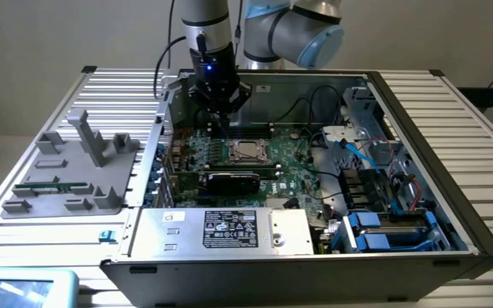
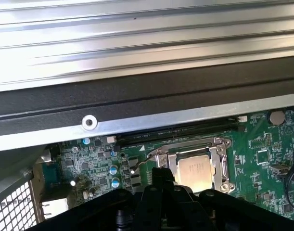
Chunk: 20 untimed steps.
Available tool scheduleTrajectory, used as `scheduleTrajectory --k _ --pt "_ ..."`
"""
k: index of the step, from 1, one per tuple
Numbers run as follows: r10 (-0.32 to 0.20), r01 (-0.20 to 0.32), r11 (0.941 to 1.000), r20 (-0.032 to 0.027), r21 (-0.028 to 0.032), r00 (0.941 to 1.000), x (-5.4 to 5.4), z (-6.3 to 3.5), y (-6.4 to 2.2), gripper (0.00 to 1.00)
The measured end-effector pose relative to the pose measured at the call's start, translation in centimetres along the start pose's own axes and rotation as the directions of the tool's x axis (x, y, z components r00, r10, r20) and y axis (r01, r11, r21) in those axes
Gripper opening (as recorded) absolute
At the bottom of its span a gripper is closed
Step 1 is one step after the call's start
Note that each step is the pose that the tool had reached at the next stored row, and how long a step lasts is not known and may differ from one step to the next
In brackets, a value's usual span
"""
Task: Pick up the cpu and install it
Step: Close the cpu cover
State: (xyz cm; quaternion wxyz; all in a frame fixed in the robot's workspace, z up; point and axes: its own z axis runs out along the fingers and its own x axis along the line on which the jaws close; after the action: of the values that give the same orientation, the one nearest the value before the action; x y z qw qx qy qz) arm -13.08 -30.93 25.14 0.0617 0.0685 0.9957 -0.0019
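Gripper (image 1: 221, 127): fingers pinched tight together, nothing seen betw. them. In the wrist view the gripper (image 2: 159, 173) tip sits just beside the edge of the CPU socket (image 2: 197, 168), by the thin wire lever (image 2: 146, 162). Touching or just above, can't tell.

cpu (image 2: 197, 171): lies flat inside the socket, metal frame all round it, not in the gripper. In the exterior view the socket (image 1: 248, 151) is mid-motherboard, w/ the arm hanging just behind it, toward the case's back wall.

Progress (my read): pick and place look done, chip looks square in its seat. Whether the frame is locked down, can't tell. If anything is left, it's that.

Around:
- motherboard (image 2: 262, 159), green; row of small capacitors (image 2: 115, 176) near the gripper.
- memory slots (image 2: 180, 131), dark, betw. socket and case wall (image 2: 137, 103).
- black expansion card (image 1: 233, 179) near the socket, on its front side.
- power supply (image 1: 221, 228) at case front, labelled.
- blue drive caddies (image 1: 384, 234) and loose cables (image 1: 354, 151) toward exterior view's right, well apart from the socket.
- grey parts fixture (image 1: 67, 167) outside the case on exterior view's left, w/ a green memory stick (image 1: 45, 188) lying in it.

In the way: case wall close behind the arm. Card and slots hem the socket on two sides.
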Motion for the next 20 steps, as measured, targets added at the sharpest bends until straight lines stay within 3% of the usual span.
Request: scheduleTrajectory --k 15,20 --pt "-0.058 0.058 0.9983 -0.0030 -0.0068 0.9983 0.0 0.00 -0.41 0.09" --pt "-0.059 0.059 0.9982 -0.0038 -0.0114 0.9983 -0.1 0.01 -1.13 0.09"
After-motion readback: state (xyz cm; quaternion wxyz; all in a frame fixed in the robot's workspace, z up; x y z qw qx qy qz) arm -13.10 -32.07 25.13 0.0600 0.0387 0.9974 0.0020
